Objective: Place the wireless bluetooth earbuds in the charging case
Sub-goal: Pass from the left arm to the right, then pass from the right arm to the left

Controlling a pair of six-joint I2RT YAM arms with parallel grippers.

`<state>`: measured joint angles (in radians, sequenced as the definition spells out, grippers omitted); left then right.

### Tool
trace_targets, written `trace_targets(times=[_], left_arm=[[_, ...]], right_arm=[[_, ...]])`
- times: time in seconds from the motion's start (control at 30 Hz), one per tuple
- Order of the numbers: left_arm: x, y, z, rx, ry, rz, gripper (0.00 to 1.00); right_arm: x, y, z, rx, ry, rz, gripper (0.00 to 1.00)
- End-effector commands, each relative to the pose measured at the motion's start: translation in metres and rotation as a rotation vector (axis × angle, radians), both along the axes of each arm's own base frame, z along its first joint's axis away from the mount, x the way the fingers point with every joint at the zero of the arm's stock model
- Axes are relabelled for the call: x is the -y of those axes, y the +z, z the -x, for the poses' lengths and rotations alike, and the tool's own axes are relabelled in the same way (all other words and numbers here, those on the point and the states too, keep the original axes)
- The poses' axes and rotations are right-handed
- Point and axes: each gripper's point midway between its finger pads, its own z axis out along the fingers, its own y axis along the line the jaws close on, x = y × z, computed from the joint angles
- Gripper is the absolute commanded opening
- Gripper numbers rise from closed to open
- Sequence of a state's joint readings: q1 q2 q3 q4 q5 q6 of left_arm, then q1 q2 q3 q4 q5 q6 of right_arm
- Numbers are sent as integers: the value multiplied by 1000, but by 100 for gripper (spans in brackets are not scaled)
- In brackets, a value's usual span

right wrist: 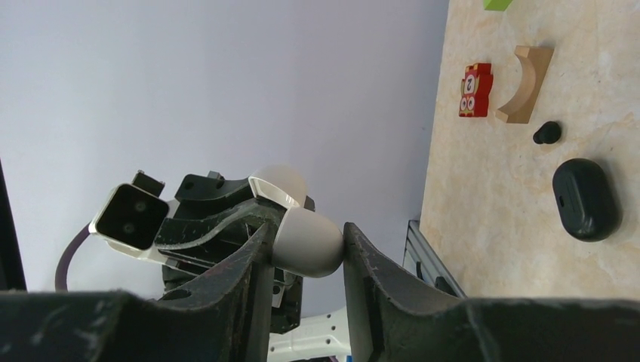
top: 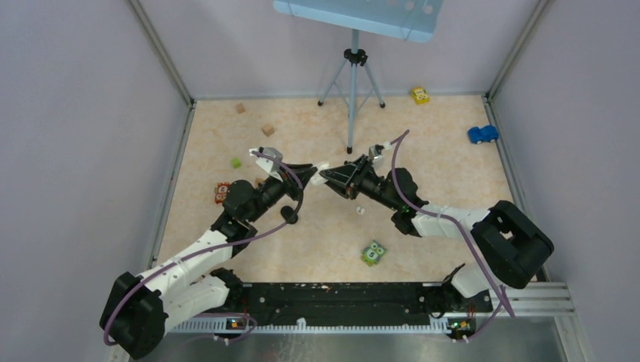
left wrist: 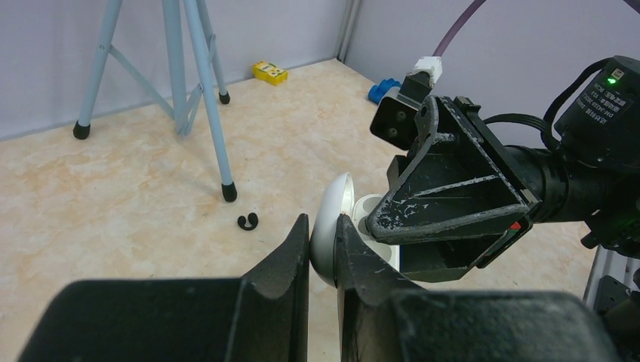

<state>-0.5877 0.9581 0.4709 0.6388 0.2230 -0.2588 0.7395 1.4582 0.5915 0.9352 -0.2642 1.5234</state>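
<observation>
Pinching left gripper [left wrist: 323,235]: clenched on the raised lid of the white charging case [left wrist: 332,207], which hangs in mid-air above the middle of the table [top: 453,151].
Right gripper [right wrist: 308,241]: its fingers press either flank of the case body, so it looks grasped from the right as well. The squeeze wants to be gentle and square, or the smooth shell may squirt out or the hinge twist between the two grips.
White charging case: glossy and pebble-shaped, with the lid open. I cannot tell whether a bud sits inside.
Black charging case [right wrist: 586,199]: dark, rounded and closed, lying on the table left of the middle.
Black earbud [right wrist: 546,133]: a tiny rounded bud on the table near the black case, not touching it.
White earbud [top: 360,210]: a small pale speck on the table, nearer than the held case. It is probably the one to fetch once a gripper is free.
</observation>
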Motion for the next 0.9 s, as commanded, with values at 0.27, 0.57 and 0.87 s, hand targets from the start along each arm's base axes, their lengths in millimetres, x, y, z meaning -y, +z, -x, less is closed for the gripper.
trace_targets(times=[0.27,0.57,0.87], left_arm=[[8,8,0,-17,-35,-22,50],[10,19,6,-98,-63,-49,63],[-2,33,13,-75,-27,-31,96]], right_arm=[[-3,25,5,72,21,-74,0],[5,12,8,57,5,-48,0],[12,1,10,52,-9,-19,0]])
